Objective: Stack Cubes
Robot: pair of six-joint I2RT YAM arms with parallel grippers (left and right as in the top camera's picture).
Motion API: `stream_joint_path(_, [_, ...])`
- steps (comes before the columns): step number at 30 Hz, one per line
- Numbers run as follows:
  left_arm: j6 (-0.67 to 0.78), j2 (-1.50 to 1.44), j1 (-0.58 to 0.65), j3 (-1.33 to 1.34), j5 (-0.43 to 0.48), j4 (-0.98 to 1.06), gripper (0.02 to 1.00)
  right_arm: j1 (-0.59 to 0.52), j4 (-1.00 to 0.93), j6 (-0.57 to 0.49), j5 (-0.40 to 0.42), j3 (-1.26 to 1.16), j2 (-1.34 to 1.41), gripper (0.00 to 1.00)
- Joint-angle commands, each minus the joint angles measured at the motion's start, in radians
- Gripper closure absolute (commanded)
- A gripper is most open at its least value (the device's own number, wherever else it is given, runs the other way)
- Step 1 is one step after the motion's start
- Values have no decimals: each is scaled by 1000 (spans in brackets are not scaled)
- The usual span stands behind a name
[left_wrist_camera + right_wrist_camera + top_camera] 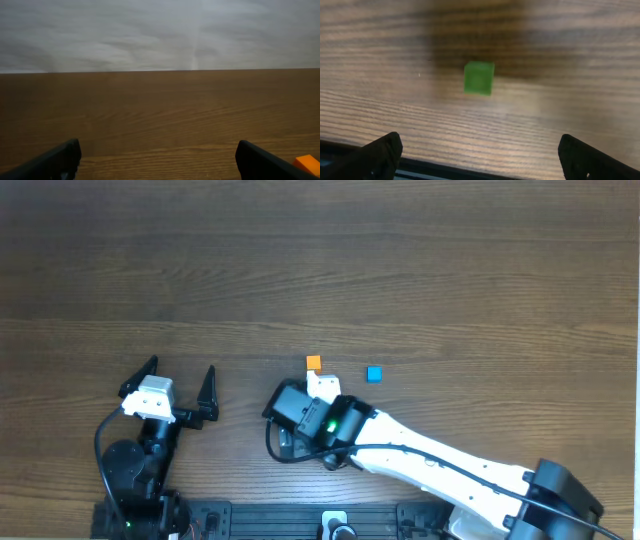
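Left gripper (181, 366): lower left of top view, fingers apart, holding nothing.
Right gripper (480, 142): lower centre, fingers wide apart, small green cube (479, 78) on table ahead of them.
Small orange cube (314, 362), small blue cube (374, 373): centre, near each other, apart, on brown wooden table (450, 260).

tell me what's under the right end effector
A green cube sits on the wooden table below the open right end effector, apart from both fingers. Seen from above, the arm's wrist covers that spot.
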Motion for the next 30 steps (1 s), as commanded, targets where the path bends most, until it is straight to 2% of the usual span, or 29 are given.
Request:
stream_joint_path(1, [15, -7, 4, -7, -9, 2, 18, 18, 18, 96, 26, 2, 63, 7])
stream_joint_path(12, [15, -7, 4, -7, -9, 2, 20, 16, 109, 109, 30, 2, 187, 7])
stream_joint_path(30, [15, -7, 4, -7, -9, 2, 20, 14, 109, 105, 63, 2, 246, 9])
